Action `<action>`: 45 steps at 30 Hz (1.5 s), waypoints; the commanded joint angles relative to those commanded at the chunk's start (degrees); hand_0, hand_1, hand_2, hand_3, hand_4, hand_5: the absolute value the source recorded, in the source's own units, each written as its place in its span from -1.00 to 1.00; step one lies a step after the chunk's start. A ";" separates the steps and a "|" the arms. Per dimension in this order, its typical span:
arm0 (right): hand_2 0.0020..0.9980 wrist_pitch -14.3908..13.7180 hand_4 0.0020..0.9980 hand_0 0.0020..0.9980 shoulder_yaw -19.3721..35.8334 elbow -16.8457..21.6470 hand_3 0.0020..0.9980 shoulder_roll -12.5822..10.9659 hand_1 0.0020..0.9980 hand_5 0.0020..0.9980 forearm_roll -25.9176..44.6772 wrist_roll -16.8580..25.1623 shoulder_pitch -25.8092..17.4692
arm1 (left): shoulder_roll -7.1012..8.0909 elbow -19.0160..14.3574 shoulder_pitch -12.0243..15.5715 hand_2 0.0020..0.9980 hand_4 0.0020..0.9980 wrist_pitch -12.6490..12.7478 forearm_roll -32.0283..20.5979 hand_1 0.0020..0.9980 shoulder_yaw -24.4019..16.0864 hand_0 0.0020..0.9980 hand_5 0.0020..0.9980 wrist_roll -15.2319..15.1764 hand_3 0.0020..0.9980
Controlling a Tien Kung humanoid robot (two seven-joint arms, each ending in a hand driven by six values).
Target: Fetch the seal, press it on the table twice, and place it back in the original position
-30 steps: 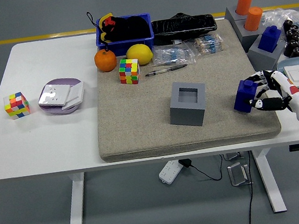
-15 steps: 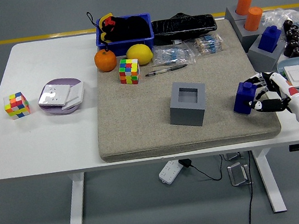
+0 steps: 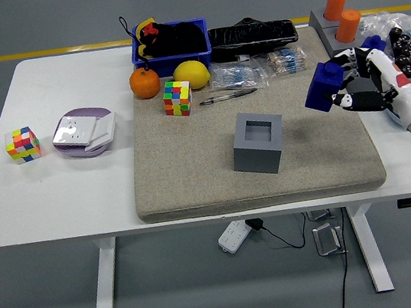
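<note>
The blue seal (image 3: pixel 322 87) hangs tilted above the right part of the grey felt mat (image 3: pixel 194 179), clear of its surface. My right hand (image 3: pixel 344 88) comes in from the right edge and is shut on it, fingers wrapped around its right side. A grey square holder (image 3: pixel 258 143) with an open top stands on the mat to the lower left of the seal. A second blue seal (image 3: pixel 374 41) shows partly behind my hand. My left arm is out of view.
Two orange cylinders (image 3: pixel 341 13) stand in grey holders at the back right. A pen (image 3: pixel 228 96), a colour cube (image 3: pixel 178 98), an orange (image 3: pixel 145 83), a lemon (image 3: pixel 191 74) and a blue basket (image 3: pixel 171 49) line the mat's far side. A purple plate (image 3: pixel 82 133) and another cube (image 3: pixel 23 144) are on the left.
My right hand has lifted the blue seal off the mat's front right corner and carried it up and toward the far side. Nothing else has moved.
</note>
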 joint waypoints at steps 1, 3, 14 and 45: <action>-0.33 0.20 0.31 -0.23 -0.41 0.39 -0.32 0.30 -0.36 -1.00 0.28 -0.23 0.23 | 0.03 -0.01 0.01 0.58 0.59 0.00 -0.03 0.63 0.08 0.63 -0.19 0.00 0.67; -0.33 0.49 0.32 -0.23 -1.23 0.86 -0.32 0.89 -0.36 -1.00 0.53 -0.53 0.73 | 0.10 -0.01 0.02 0.58 0.59 0.01 -0.08 0.63 0.19 0.63 -0.20 -0.02 0.67; -0.33 0.92 0.32 -0.23 -5.69 -0.73 -0.32 3.34 -0.36 -1.00 1.47 -0.83 3.06 | 0.38 -0.09 -0.14 0.57 0.59 0.03 -0.31 0.63 1.08 0.63 -0.20 -0.03 0.67; -0.33 0.42 0.35 -0.23 -12.33 -7.01 -0.31 6.46 -0.36 -1.00 2.33 0.37 6.64 | 0.23 -0.01 -0.06 0.58 0.58 0.03 -0.31 0.63 1.21 0.63 -0.20 0.02 0.68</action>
